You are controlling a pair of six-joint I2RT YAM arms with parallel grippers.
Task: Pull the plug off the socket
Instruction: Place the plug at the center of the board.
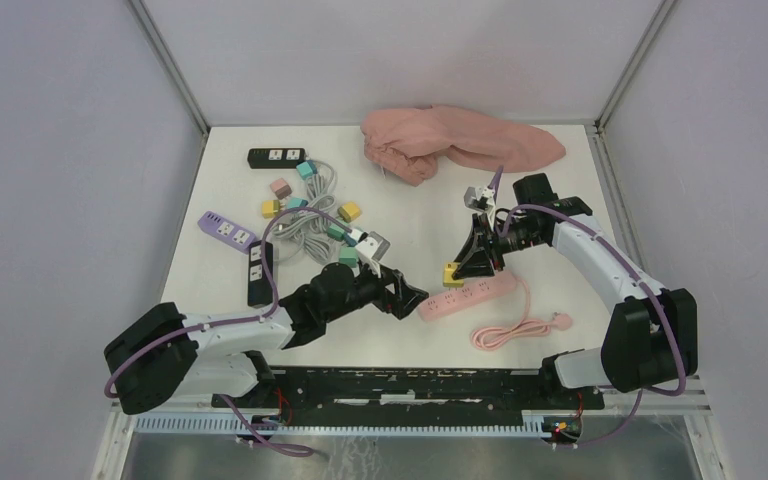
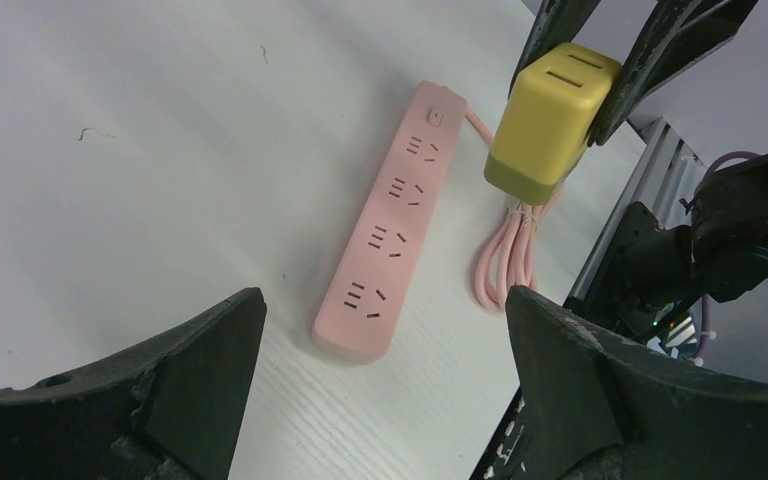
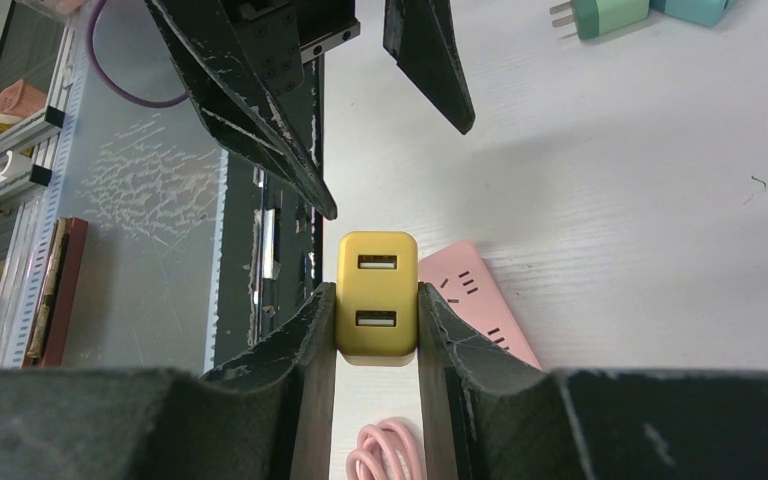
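The yellow plug (image 2: 550, 120) sits squeezed between the two fingers of the right claw (image 3: 376, 300), which is pressed together on its flat sides, with the face bearing two slots turned up toward that claw's wrist; a grip on the broad faces looks chosen so the block cannot twist while it is drawn straight away from the socket. Just below and to one side of that claw lies the pink power strip (image 2: 385, 240), flat on the desk (image 2: 140, 150); all four of the socket groups that show on it look empty, and the plug hangs high beside its near half with a gap under it (no prongs can be made out from here), so I judge the plug already free of the strip. The left claw (image 2: 382, 310) is spread wide and grips nothing; the near end of the strip lies beneath the gap between its fingers, a spot that reads as a place to brace the strip against the pull, though the fingers do not touch it here. Beyond the right claw's side of the strip its pink cord (image 1: 515, 328) lies loosely coiled; well away from both claws, a heap of other plugs and strips (image 1: 310, 215) and a pink cloth (image 1: 460, 140) rest on the desk.
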